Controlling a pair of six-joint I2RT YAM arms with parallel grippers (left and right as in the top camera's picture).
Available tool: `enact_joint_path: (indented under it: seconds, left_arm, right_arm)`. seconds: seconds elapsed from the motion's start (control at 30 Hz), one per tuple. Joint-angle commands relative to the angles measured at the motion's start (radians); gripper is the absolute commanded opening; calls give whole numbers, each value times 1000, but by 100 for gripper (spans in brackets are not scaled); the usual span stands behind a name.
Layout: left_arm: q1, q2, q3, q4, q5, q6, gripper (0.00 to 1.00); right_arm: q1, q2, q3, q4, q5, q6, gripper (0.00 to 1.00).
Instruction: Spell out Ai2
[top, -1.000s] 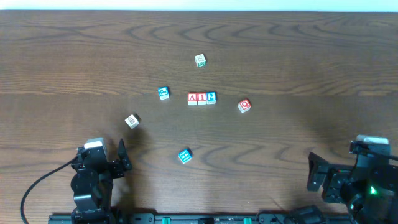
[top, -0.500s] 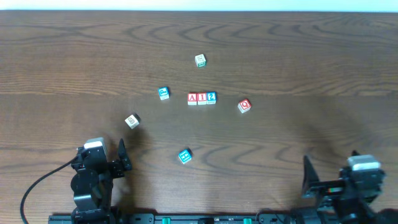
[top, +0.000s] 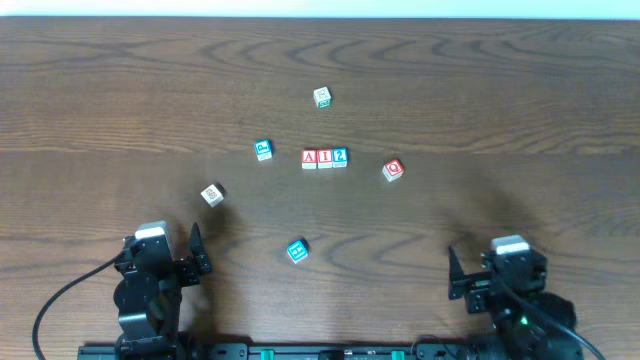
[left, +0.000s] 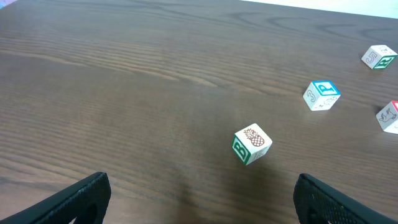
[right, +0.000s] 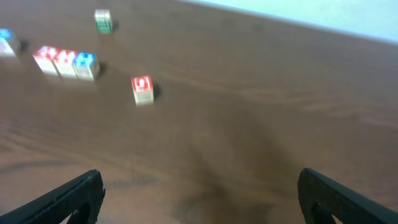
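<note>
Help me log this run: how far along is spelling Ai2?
Looks done: the A cube, I cube and 2 cube sit touching in a row, reading A I 2. In hand: nothing; the left gripper and right gripper are open, empty, away from the row. Left: apparently nothing.

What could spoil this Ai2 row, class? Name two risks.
The A, I and 2 touch in a row; nudging one would likely shift all.
The red cube lies close to the right of the 2; a bump could push it in as a stray letter.
</note>
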Motion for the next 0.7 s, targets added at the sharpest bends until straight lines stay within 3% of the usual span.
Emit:
enact_joint_path:
  seconds: [0.0,0.2,0.67]
  left_arm:
    - [-3,-6,-16,-3,-4,18,95]
    - [-3,-6,-16,-3,-4,18,95]
    - [-3,-6,-16,-3,-4,18,95]
  right_arm:
    - [-13,-8,-67,6,-13,-10,99]
    - [-13,-8,-203,12,-26,-11,99]
    - [-13,-8,-201,13,-26,-11,99]
